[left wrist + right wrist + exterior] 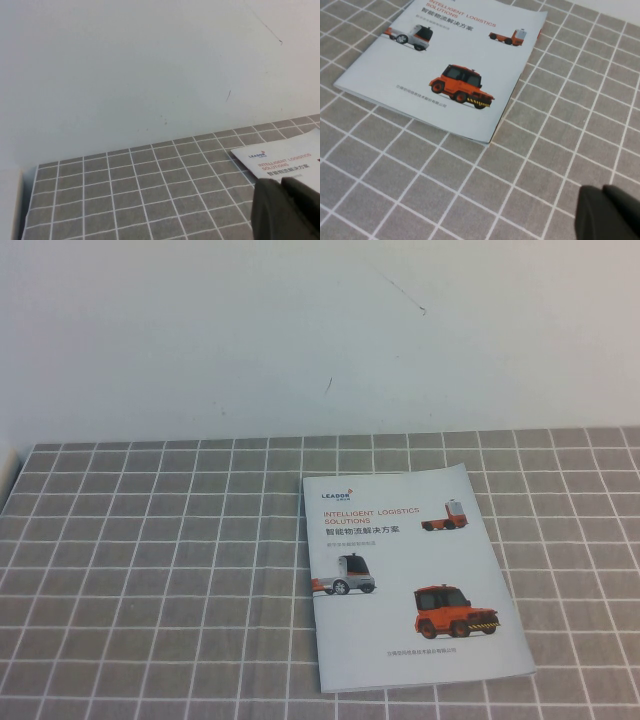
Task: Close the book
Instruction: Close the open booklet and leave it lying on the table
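Book [445, 65] lies closed and flat on the grey checked cloth [420, 200], cover up, orange vehicle showing. Right gripper [610, 212], just a dark sliver, sits apart from it, probably above the cloth.

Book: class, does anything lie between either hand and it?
Nothing visible does. The closed book lies on checked cloth. The left hand is off its logo corner, the right hand off its near right corner; only bare cloth between.

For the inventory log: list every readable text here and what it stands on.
"LEADOR": book cover, logo.
"INTELLIGENT LOGISTICS SOLUTIONS": cover, red.
"智能物流解决方案": cover, below that.
Two small lines on the cover: too blurred to read.
Left gripper, right gripper, both near the book, not touching it: no text.
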Robot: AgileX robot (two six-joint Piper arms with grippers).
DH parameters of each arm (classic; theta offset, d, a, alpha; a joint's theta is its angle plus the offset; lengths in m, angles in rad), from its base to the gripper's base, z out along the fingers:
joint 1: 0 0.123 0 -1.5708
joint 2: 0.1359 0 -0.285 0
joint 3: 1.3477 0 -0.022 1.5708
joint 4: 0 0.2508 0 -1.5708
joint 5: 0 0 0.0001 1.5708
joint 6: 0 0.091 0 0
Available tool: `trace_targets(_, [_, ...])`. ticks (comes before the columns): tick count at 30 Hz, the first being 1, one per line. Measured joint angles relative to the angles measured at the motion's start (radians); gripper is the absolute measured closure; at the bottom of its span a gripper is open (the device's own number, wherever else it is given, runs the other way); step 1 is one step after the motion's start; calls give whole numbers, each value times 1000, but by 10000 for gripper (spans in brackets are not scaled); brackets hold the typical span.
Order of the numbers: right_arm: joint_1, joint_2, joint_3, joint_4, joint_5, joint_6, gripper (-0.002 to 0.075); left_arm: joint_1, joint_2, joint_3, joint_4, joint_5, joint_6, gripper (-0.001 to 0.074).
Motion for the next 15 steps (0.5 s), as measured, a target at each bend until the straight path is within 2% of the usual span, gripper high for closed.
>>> trace_targets(7, [0, -1, 0, 0, 2, 0, 729, 27, -4, 31, -17, 14, -29, 738])
trace_targets(12, [0, -1, 0, 1, 4, 0, 729, 154, -4, 42, -65, 97, 5, 738])
trace_targets(15, [0, -1, 0, 1, 4, 0, 729, 243, -4, 90, -129, 86, 23, 738])
